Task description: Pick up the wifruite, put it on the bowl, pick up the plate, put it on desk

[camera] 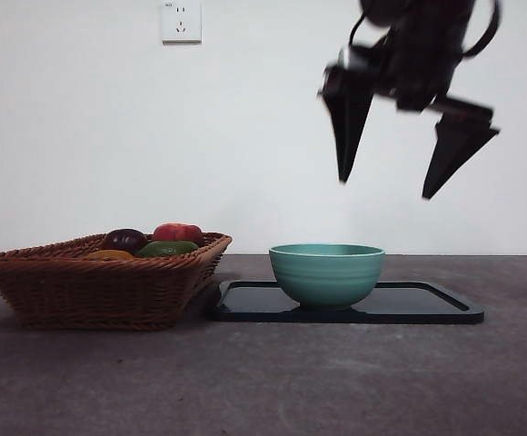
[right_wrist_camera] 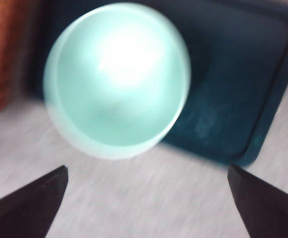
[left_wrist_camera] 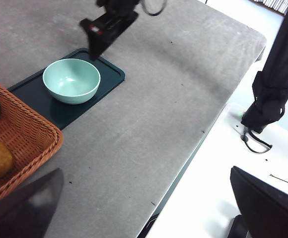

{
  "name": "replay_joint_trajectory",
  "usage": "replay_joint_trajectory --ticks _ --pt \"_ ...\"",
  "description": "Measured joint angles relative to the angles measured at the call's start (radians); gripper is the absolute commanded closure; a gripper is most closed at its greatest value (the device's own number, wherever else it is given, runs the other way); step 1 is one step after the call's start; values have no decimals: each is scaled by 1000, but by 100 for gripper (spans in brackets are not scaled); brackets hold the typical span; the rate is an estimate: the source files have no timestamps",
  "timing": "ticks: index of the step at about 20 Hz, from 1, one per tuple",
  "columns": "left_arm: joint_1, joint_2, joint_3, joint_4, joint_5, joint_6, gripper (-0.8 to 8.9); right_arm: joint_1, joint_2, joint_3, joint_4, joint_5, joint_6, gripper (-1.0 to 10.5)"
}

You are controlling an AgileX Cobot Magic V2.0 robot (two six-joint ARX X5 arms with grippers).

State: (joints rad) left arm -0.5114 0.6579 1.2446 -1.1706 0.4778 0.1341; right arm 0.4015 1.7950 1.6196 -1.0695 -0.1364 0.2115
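Here your right claw (camera: 386,189) hangs released, jaws spread and empty, above the bowl (camera: 326,272); your left claw (left_wrist_camera: 144,208), also spread, waits beside the basket (camera: 100,282).

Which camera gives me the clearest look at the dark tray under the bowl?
The left wrist view: the tray shows from above, sharp, its raised rim and the bowl on it clear. The front view shows it at a low slant, its top and rim visible around the bowl. The right wrist view shows one end, blurred.
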Motion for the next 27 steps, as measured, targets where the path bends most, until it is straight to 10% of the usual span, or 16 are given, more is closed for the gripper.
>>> replay_joint_trajectory --ticks 8,27 --pt "0 0 0 0 0 0 188 -61 233 102 64 10 -14 446" --pt "0 0 0 -3 0 0 188 -88 304 104 99 -97 -21 941"
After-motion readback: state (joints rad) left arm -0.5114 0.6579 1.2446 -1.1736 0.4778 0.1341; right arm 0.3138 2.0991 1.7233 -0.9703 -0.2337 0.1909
